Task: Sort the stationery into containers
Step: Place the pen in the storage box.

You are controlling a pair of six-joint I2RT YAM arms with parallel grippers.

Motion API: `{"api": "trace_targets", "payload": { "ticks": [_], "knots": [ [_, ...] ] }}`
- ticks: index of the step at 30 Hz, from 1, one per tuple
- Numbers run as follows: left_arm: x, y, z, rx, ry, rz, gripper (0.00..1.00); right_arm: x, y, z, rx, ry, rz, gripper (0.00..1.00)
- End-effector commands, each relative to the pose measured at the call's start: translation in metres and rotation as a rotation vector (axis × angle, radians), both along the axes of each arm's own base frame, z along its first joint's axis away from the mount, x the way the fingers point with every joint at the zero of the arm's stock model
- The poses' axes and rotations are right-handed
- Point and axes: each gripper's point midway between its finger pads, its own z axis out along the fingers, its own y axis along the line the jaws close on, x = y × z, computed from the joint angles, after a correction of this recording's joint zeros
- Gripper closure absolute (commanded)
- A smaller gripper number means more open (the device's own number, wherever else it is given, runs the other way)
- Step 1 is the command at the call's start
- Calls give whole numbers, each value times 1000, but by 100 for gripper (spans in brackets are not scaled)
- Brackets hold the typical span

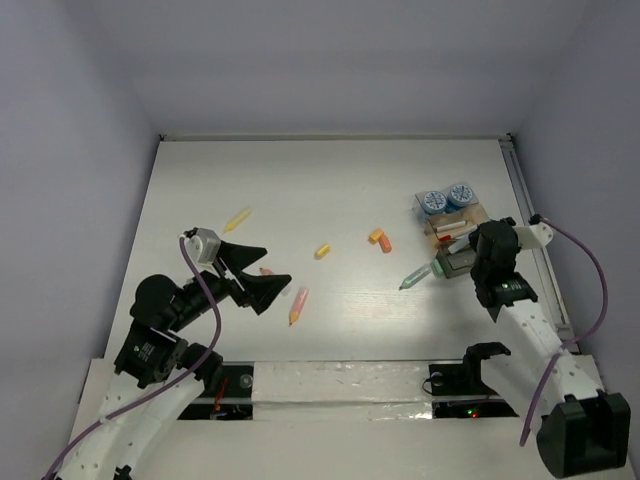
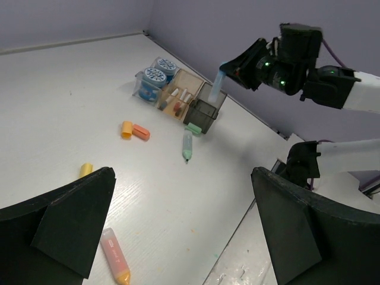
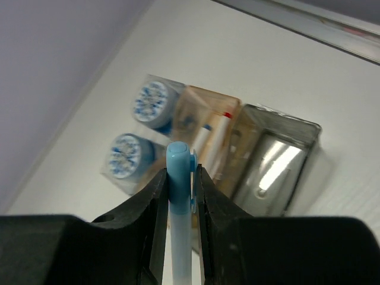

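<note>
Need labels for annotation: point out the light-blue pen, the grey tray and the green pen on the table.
light-blue pen [image 3: 179, 178], right wrist view, near its rounded end.
grey tray [image 2: 200, 116], left wrist view, its near wall.
green pen [image 2: 187, 145], left wrist view, mid-barrel.

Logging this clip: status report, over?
Left gripper open, empty. Right gripper shut on blue pen, above grey tray. Nothing between pen and tray.

The right fingers [image 2: 243, 59] pinch a light-blue pen [image 2: 219, 80] above the dark tray [image 2: 199, 116].
</note>
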Motion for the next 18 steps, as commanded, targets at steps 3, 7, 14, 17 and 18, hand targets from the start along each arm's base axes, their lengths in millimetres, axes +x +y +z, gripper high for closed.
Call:
{"api": "trace_targets", "payload": {
  "ticks": [3,7,14,17,18],
  "knots": [
    [-1,3,8,-12,-40,19,1,7,-23,-5,-61,86,-104,100],
    [0,5,8,-14,-40,33,1,12,-31,-16,-67,126,-115,100],
    [-1,4,7,-14,-35,28,1,15,-30,-45,-44,189,-97,90],
    [0,3,7,-13,-34,28,1,16,-28,-44,-46,204,-81,52],
    [0,3,7,-12,-33,30,1,19,-27,-38,-50,196,-75,47]
  ]
}}
